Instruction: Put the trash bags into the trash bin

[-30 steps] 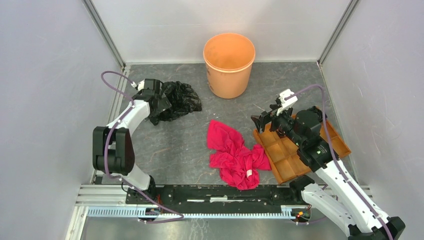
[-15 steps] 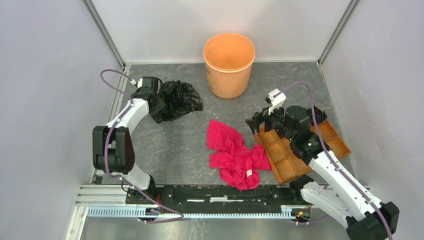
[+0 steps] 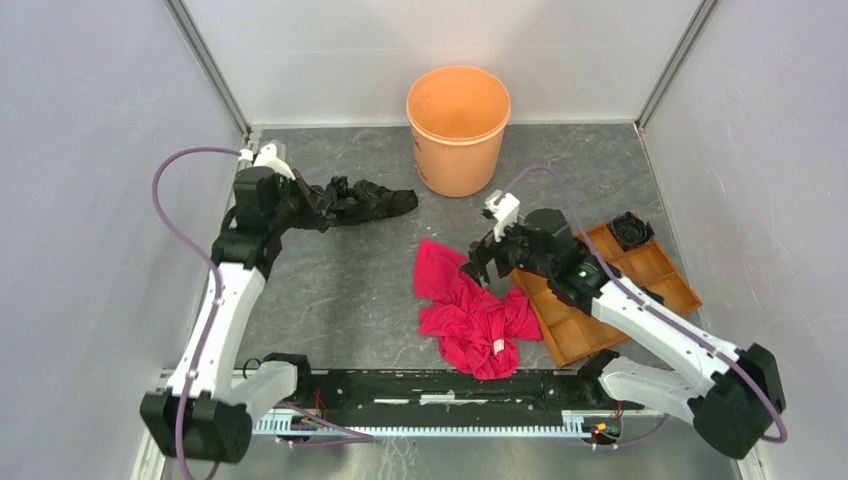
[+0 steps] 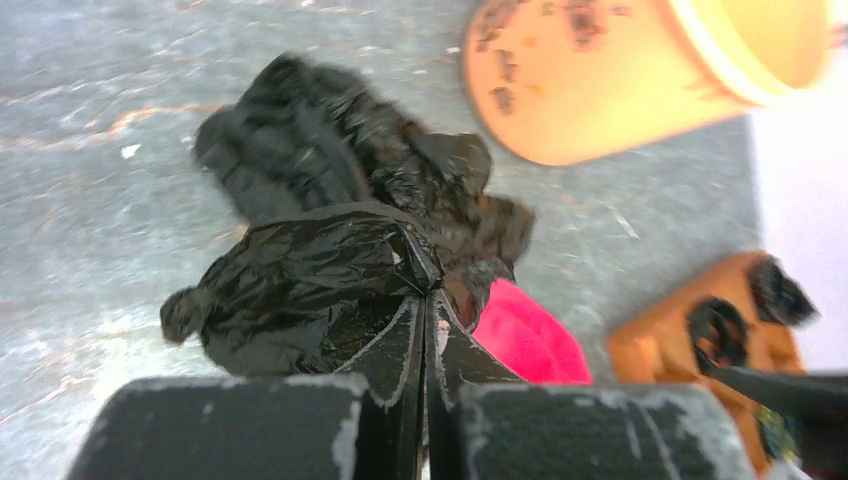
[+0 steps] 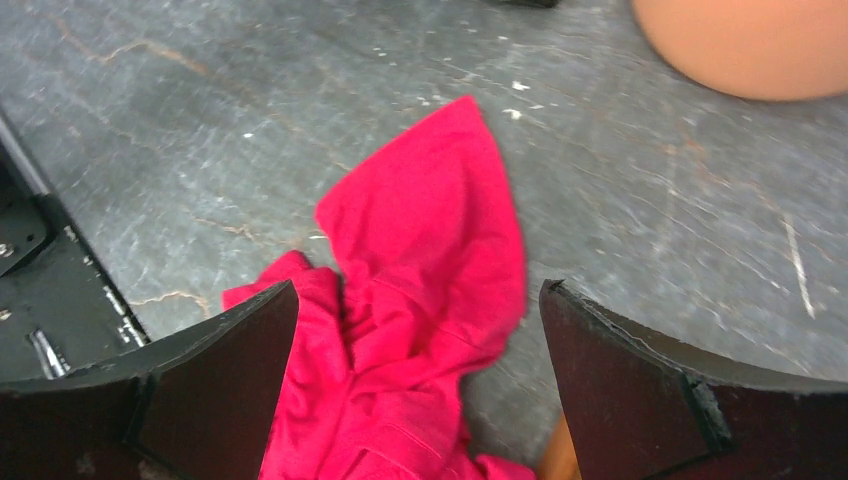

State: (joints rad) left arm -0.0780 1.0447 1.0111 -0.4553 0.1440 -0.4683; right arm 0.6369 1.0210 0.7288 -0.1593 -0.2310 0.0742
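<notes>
The trash bag (image 3: 372,200) is glossy black crinkled plastic, drawn out into a long shape left of the trash bin (image 3: 458,130), a round orange-tan bucket standing at the back of the floor. My left gripper (image 3: 316,203) is shut on the bag's left end. In the left wrist view its tips (image 4: 428,296) pinch a fold of the bag (image 4: 320,260), with the bin (image 4: 600,80) beyond. My right gripper (image 3: 484,262) hovers open over the upper edge of the red cloth (image 3: 470,310), nothing between its fingers (image 5: 420,292).
The red cloth (image 5: 420,240) lies crumpled mid-floor. An orange-brown compartment tray (image 3: 600,290) sits to the right with a black round object (image 3: 630,230) in its far corner. Grey walls close in left, right and behind. A black rail runs along the near edge.
My left gripper has shut on the trash bag and moved up, stretching the bag out. My right arm has swung left from the tray to above the red cloth.
</notes>
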